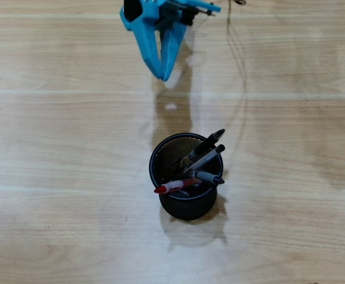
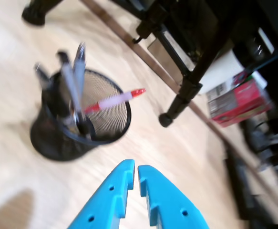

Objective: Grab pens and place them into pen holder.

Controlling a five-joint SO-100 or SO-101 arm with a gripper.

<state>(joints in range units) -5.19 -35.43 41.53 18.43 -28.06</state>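
A black mesh pen holder (image 1: 186, 204) stands on the wooden table in the overhead view, with several pens in it: dark and grey ones (image 1: 203, 152) leaning up right and a red-tipped one (image 1: 171, 187) lying across the rim. My blue gripper (image 1: 164, 76) is at the top of that view, well above the holder, its fingers together and empty. In the wrist view the gripper (image 2: 136, 168) enters from the bottom, jaws nearly touching with nothing between them. The holder (image 2: 57, 143) is ahead and to the left, the red-tipped pen (image 2: 117, 99) sticking out right.
Wooden tabletop (image 1: 54, 154) all round the holder. In the wrist view, beyond the table edge, stand black furniture legs (image 2: 186, 90) and a red box (image 2: 239, 102) on the floor.
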